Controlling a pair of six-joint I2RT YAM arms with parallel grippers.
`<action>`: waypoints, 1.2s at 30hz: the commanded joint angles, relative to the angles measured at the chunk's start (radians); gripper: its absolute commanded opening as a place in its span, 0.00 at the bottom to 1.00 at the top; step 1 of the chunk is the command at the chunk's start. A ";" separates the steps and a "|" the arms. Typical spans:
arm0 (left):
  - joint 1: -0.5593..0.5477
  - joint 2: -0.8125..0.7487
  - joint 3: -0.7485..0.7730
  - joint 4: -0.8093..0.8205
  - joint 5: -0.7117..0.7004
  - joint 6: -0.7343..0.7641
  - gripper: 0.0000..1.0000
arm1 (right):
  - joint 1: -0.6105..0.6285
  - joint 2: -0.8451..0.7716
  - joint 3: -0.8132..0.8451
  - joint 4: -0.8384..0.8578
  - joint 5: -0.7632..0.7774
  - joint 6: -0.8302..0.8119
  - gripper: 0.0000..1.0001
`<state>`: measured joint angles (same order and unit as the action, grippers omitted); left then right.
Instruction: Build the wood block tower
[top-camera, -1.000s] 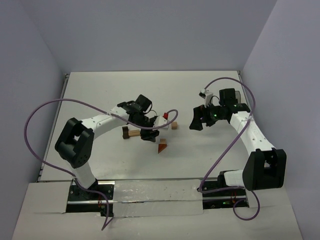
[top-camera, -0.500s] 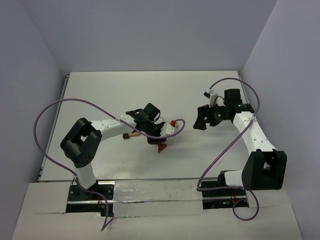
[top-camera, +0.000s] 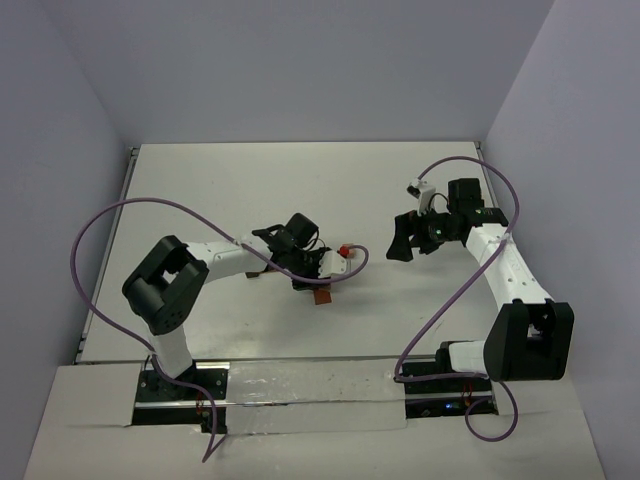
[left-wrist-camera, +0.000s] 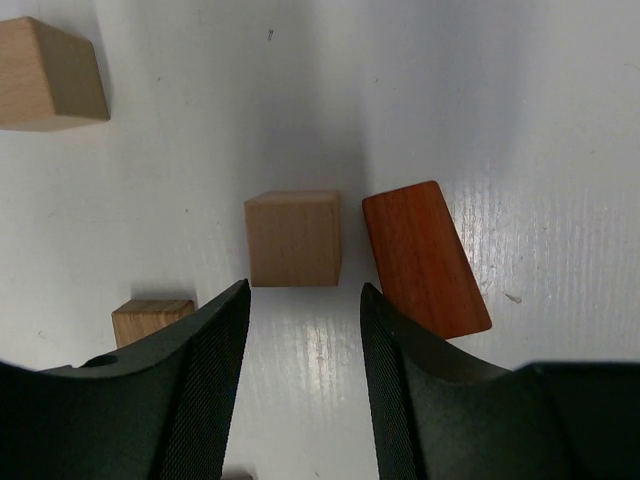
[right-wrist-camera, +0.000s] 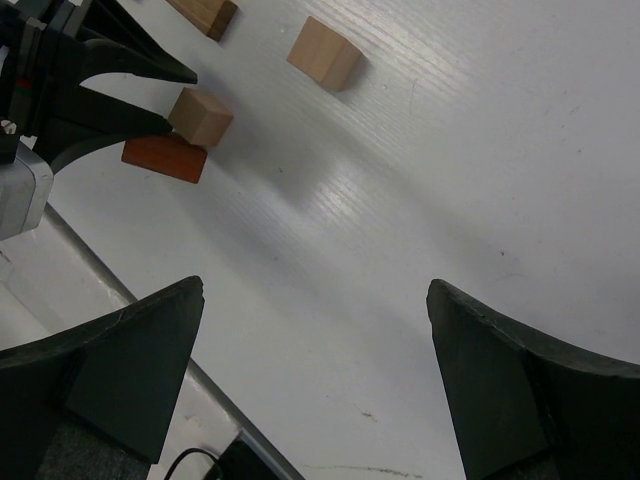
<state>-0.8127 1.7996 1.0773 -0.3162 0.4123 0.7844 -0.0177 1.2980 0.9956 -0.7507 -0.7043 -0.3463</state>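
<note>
Your left claw (left-wrist-camera: 303, 312) gapes at a tan cube (left-wrist-camera: 293, 238), which perhaps touches the reddish wedge (left-wrist-camera: 425, 260). Your right claw (right-wrist-camera: 312, 300) gapes too.

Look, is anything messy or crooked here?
Yes. Nothing is stacked: the blocks lie apart on the table. The reddish wedge lies crooked beside a tan cube, just in front of the open left fingers. Nothing looks broken.
</note>
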 joint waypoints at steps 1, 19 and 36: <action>-0.009 -0.002 -0.004 0.040 -0.002 0.014 0.56 | -0.005 -0.029 0.002 -0.011 -0.023 -0.014 1.00; -0.022 0.029 0.069 0.012 0.072 -0.010 0.60 | -0.005 -0.031 -0.008 -0.009 -0.027 -0.017 1.00; 0.011 -0.027 0.098 -0.136 0.065 0.000 0.08 | -0.005 -0.026 -0.005 -0.007 -0.034 -0.015 1.00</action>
<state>-0.8271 1.8424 1.1431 -0.3434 0.4461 0.7682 -0.0177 1.2980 0.9924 -0.7540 -0.7091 -0.3538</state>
